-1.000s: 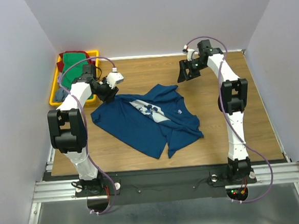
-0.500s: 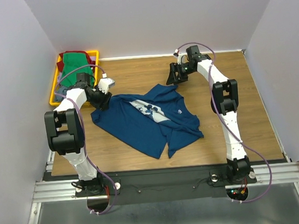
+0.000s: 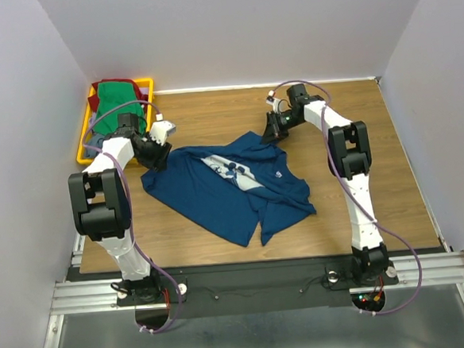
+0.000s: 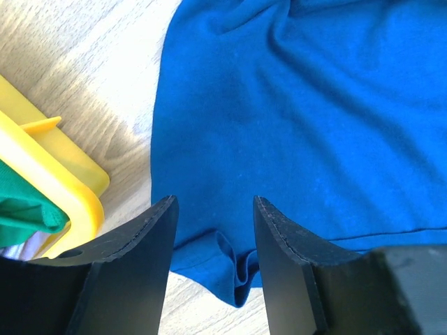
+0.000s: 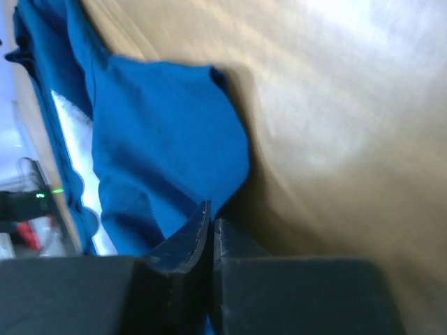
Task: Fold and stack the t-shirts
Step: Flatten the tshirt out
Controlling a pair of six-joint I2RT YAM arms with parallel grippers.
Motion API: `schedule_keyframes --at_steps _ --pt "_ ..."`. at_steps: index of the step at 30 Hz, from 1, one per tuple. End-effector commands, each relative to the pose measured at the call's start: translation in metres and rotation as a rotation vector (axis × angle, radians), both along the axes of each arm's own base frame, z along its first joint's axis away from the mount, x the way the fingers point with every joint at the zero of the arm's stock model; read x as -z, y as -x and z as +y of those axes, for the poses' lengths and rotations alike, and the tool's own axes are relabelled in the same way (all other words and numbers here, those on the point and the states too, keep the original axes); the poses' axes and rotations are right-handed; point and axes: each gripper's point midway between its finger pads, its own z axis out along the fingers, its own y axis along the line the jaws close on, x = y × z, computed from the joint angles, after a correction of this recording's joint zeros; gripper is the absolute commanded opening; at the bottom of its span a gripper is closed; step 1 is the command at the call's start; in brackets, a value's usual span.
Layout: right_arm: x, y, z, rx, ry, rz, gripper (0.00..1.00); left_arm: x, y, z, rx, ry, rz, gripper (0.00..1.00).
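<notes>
yellow tray point(image 4: 66, 185) stands just beside left end effector point(image 4: 213, 204); walls point(image 3: 21, 117) flank table point(image 3: 391, 171).

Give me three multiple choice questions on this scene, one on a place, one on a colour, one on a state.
1. Where does the yellow tray sit? A. far-left corner of the table B. near-right corner C. middle
2. What colour is the topmost t-shirt in it? A. grey B. green C. white
3. How do the jaws of the left gripper stand? A. shut on the tray B. shut on nothing C. open over the navy t-shirt
1 A: it lies by the left wall at the back. 2 B: green cloth lies uppermost. 3 C: navy cloth shows between them.
</notes>
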Motion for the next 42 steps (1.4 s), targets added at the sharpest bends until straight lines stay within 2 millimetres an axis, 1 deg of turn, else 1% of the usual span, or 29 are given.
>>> schedule_keyframes --at_steps 1,3,4,5,6,7,8,9,10,11,12,13,14,17,18,19,20,22,23,26,27,29,30,31,32,33,34,37,42 --pt "-0.008 0.011 -0.024 -0.009 0.122 -0.051 0.01 -0.005 -0.002 0.001 -0.014 -0.007 -0.001 0.56" --pt "-0.009 0.017 -0.042 0.002 0.161 -0.061 0.01 -0.001 0.001 -0.005 0.006 -0.016 0.012 0.55" --pt "-0.008 0.016 -0.057 0.011 0.216 -0.087 0.01 0.001 0.002 -0.007 0.014 -0.026 0.016 0.55" --pt "-0.017 0.018 -0.075 0.036 0.243 -0.107 0.01 0.002 0.001 -0.01 0.018 -0.025 0.021 0.55" --pt "-0.018 0.02 -0.088 0.05 0.273 -0.116 0.01 0.002 0.001 -0.012 0.022 -0.02 0.021 0.55" --pt "-0.017 0.016 -0.116 0.077 0.331 -0.142 0.01 0.005 0.0 -0.013 0.019 -0.014 0.03 0.55" --pt "-0.021 0.018 -0.13 0.09 0.363 -0.154 0.01 0.005 -0.001 -0.025 0.046 -0.011 0.027 0.55" --pt "-0.03 0.019 -0.144 0.11 0.391 -0.179 0.0 0.002 -0.007 -0.03 0.051 -0.007 0.01 0.55" --pt "-0.024 0.028 -0.162 0.116 0.437 -0.169 0.0 0.004 -0.008 -0.036 0.059 0.002 0.015 0.55" --pt "-0.024 0.03 -0.181 0.14 0.459 -0.168 0.01 0.0 -0.014 -0.041 0.065 0.009 0.0 0.55" --pt "-0.032 0.033 -0.191 0.152 0.48 -0.185 0.01 0.002 -0.016 -0.044 0.068 0.012 0.004 0.56" --pt "-0.03 0.036 -0.2 0.157 0.501 -0.186 0.0 -0.001 -0.019 -0.046 0.069 0.014 -0.007 0.56" --pt "-0.026 0.043 -0.214 0.155 0.525 -0.18 0.01 0.002 -0.02 -0.05 0.074 0.019 0.001 0.57" --pt "-0.029 0.043 -0.226 0.169 0.542 -0.192 0.01 0.002 -0.03 -0.059 0.095 0.018 -0.014 0.59" --pt "-0.031 0.042 -0.227 0.169 0.546 -0.2 0.01 -0.004 -0.038 -0.063 0.103 0.017 -0.035 0.6" --pt "-0.03 0.04 -0.227 0.172 0.545 -0.199 0.01 -0.002 -0.042 -0.063 0.1 0.019 -0.037 0.6" --pt "-0.038 0.031 -0.228 0.18 0.546 -0.225 0.01 -0.003 -0.046 -0.065 0.098 0.026 -0.041 0.6" --pt "-0.041 0.022 -0.231 0.198 0.556 -0.236 0.01 -0.011 -0.06 -0.069 0.091 0.045 -0.057 0.6" --pt "-0.047 0.012 -0.233 0.209 0.559 -0.261 0.01 -0.022 -0.071 -0.071 0.087 0.056 -0.083 0.6" --pt "-0.055 0.0 -0.236 0.228 0.569 -0.286 0.0 -0.031 -0.082 -0.079 0.082 0.096 -0.101 0.6" --pt "-0.06 -0.005 -0.236 0.231 0.569 -0.301 0.0 -0.042 -0.091 -0.08 0.079 0.109 -0.128 0.61" --pt "-0.064 -0.009 -0.236 0.239 0.566 -0.314 0.01 -0.04 -0.098 -0.084 0.061 0.137 -0.119 0.61" --pt "-0.065 -0.011 -0.237 0.242 0.564 -0.316 0.01 -0.048 -0.105 -0.087 0.059 0.144 -0.132 0.61" --pt "-0.067 -0.012 -0.235 0.246 0.556 -0.319 0.0 -0.038 -0.107 -0.089 0.045 0.159 -0.1 0.61" --pt "-0.069 -0.013 -0.234 0.246 0.554 -0.321 0.01 -0.036 -0.107 -0.09 0.041 0.166 -0.076 0.61" --pt "-0.068 -0.014 -0.235 0.247 0.554 -0.323 0.0 -0.039 -0.112 -0.092 0.037 0.174 -0.078 0.61" --pt "-0.068 -0.015 -0.235 0.249 0.555 -0.323 0.0 -0.031 -0.113 -0.093 0.032 0.178 -0.059 0.61" --pt "-0.073 -0.019 -0.236 0.254 0.552 -0.337 0.01 -0.022 -0.114 -0.093 0.018 0.174 -0.04 0.61" --pt "-0.078 -0.026 -0.234 0.261 0.539 -0.352 0.0 0.002 -0.116 -0.085 -0.019 0.122 -0.012 0.6"
